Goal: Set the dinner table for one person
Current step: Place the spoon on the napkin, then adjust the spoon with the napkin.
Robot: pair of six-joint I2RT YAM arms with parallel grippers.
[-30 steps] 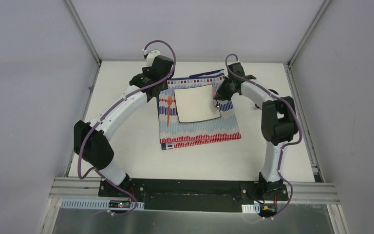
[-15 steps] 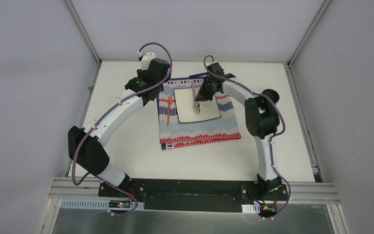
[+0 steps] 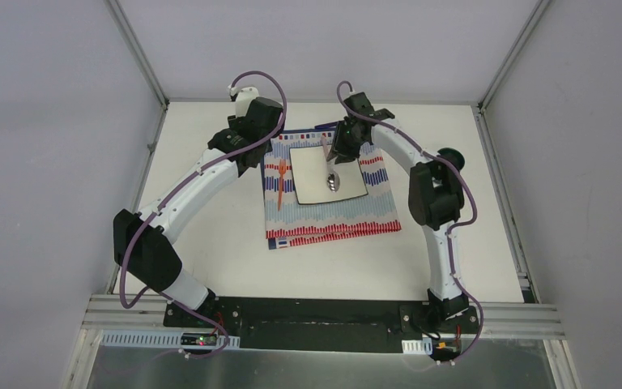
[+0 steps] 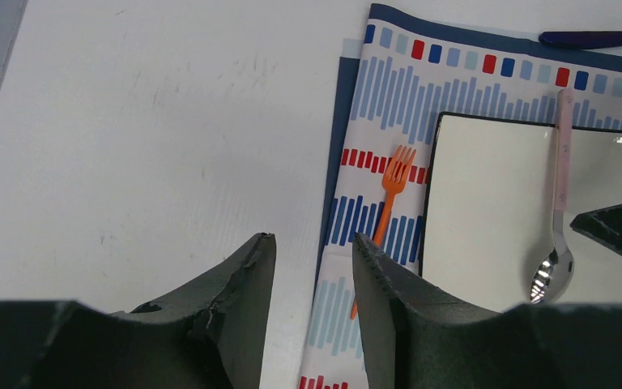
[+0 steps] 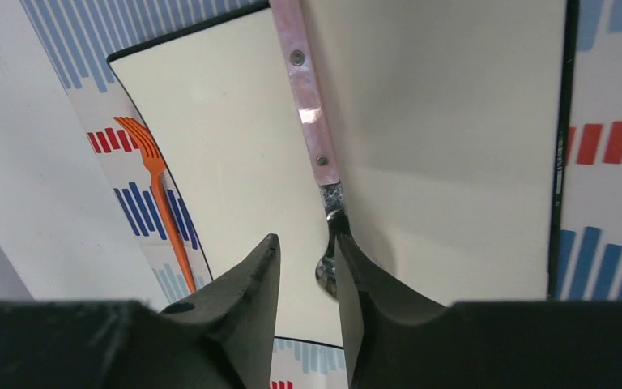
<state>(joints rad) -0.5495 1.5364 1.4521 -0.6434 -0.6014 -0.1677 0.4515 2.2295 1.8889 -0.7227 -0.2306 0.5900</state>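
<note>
Place setting on the white tabletop [image 3: 210,243], both arms reaching over its far half.

A striped red, blue and white cloth [image 3: 332,223] lies flat on the middle of the tabletop, with a square white plate [image 3: 308,182] on it. An orange fork [image 3: 280,182] lies on the cloth just left of the plate. A pink-handled spoon [image 5: 308,105] lies on the plate, its handle end poking past the far rim. The right arm's jaws hang apart above the spoon, gripping nothing. The left arm's jaws are apart and empty, beside the cloth's left edge.
</note>
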